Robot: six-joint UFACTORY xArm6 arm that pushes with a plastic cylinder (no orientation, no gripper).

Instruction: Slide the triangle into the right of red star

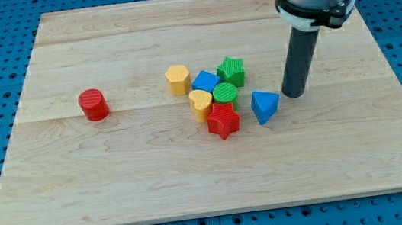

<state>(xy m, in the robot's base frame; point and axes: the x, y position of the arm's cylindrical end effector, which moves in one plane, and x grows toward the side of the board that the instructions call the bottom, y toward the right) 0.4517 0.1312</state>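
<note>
The blue triangle (pixel 265 107) lies on the wooden board, a short gap to the right of the red star (pixel 223 120). My tip (pixel 292 93) rests on the board just to the right of the triangle and slightly above it in the view, close to it; contact cannot be told. The red star sits at the bottom of a cluster of blocks near the board's middle.
The cluster holds a yellow hexagon (pixel 178 79), a blue cube (pixel 205 82), a green star (pixel 231 70), a green cylinder (pixel 225 93) and a yellow heart (pixel 201 104). A red cylinder (pixel 94 105) stands alone at the left. The board (pixel 80 189) lies on a blue pegboard.
</note>
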